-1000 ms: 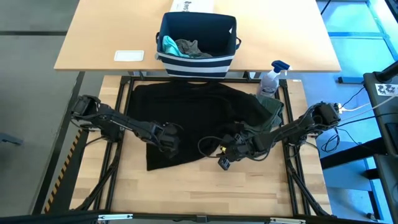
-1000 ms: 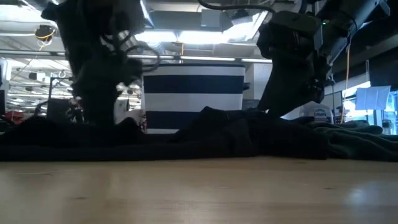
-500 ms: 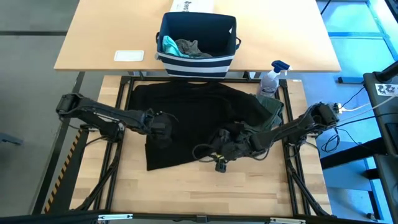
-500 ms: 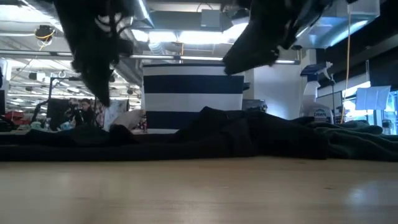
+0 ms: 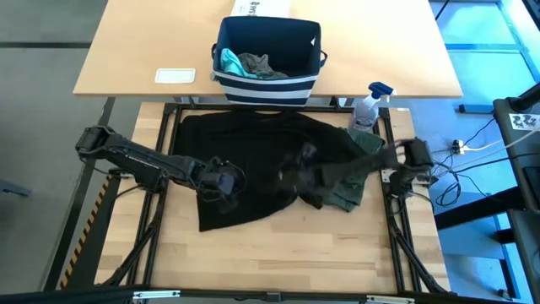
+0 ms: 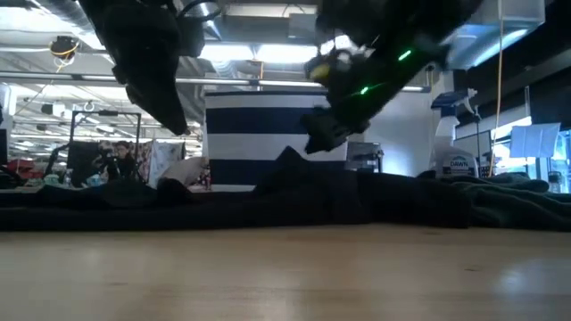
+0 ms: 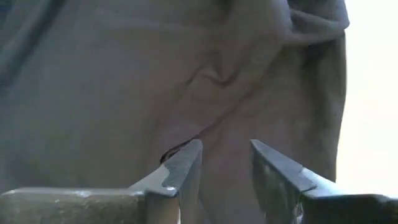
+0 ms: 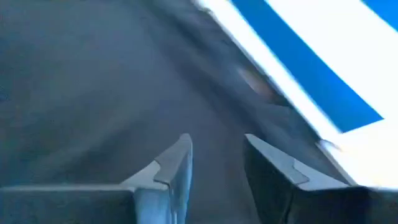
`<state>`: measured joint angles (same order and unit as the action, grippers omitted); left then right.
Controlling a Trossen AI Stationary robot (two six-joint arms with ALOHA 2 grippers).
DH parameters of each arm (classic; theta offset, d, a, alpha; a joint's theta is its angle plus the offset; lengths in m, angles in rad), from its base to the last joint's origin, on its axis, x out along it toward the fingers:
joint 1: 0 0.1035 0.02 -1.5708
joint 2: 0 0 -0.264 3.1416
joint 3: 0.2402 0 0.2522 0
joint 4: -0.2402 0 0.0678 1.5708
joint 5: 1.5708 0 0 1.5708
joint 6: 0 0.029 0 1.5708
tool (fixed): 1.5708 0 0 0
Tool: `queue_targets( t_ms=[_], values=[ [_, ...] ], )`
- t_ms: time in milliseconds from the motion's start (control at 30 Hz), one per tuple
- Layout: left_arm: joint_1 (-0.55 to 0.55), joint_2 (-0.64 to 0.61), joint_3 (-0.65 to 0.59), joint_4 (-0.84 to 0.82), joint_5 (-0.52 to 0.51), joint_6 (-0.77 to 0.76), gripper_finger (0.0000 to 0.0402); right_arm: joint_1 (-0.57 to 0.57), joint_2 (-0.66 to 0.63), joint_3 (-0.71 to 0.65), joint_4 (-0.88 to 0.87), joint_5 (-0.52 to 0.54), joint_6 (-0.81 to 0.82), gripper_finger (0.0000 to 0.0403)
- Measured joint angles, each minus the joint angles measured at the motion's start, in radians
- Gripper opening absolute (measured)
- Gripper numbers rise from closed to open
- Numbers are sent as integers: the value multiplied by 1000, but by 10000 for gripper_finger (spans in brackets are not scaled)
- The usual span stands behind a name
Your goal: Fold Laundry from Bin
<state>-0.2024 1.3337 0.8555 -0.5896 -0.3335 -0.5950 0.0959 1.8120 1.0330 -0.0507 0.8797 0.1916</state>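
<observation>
A large black T-shirt (image 5: 270,165) lies spread and rumpled on the wooden table, with an olive-green piece (image 5: 350,190) lying at its right edge. The navy bin (image 5: 268,55) stands on the far table and holds a teal piece (image 5: 228,61) and a grey piece (image 5: 260,64). My left gripper (image 5: 221,181) hangs open above the shirt's left part, and nothing is between its fingers (image 7: 225,146). My right gripper (image 5: 295,169) hovers open over the shirt's middle (image 8: 217,140), pointing toward the bin, just above a raised fold (image 6: 290,159).
A spray bottle (image 5: 369,105) stands at the table's far right corner. A white card (image 5: 175,75) and a white box (image 5: 261,7) lie on the far table beside and behind the bin. Bare wood (image 5: 278,253) stretches along the near edge.
My left gripper has risen off the shirt's left part and now hangs clear above it. My right gripper has swung quickly from the shirt's near edge toward the far edge and the bin, tipping more level as it went. The shirt lies as before.
</observation>
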Motion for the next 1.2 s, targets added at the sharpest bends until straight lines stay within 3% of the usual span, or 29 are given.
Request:
queue_targets(
  t_ms=[67, 200, 300, 400, 567, 733, 933, 1200],
  values=[
    [0, 6, 0, 13, 1, 10, 131, -79, 0, 24, -30, -66, 38, 134],
    [1, 16, 0, 29, 1, 76, 131, -166, -49, 112, -153, -431, 119, 130],
    [9, 40, 0, 49, 5, 127, 131, -169, -85, 172, -220, -644, 120, 129],
    [17, 82, -8, 103, 23, 234, 137, -135, -108, 199, -249, -768, 119, 129],
    [44, 164, -13, 100, 23, 498, 161, -72, -105, 200, -284, -765, 160, 129],
    [79, 198, -13, 38, 13, 716, 174, -14, -83, 199, -333, -660, 226, 129],
    [123, 243, -13, 51, 27, 861, 169, 33, -74, 200, -343, -560, 274, 129],
    [137, 313, -13, 68, 20, 923, 125, 56, -73, 199, -384, -559, 267, 129]
  ],
)
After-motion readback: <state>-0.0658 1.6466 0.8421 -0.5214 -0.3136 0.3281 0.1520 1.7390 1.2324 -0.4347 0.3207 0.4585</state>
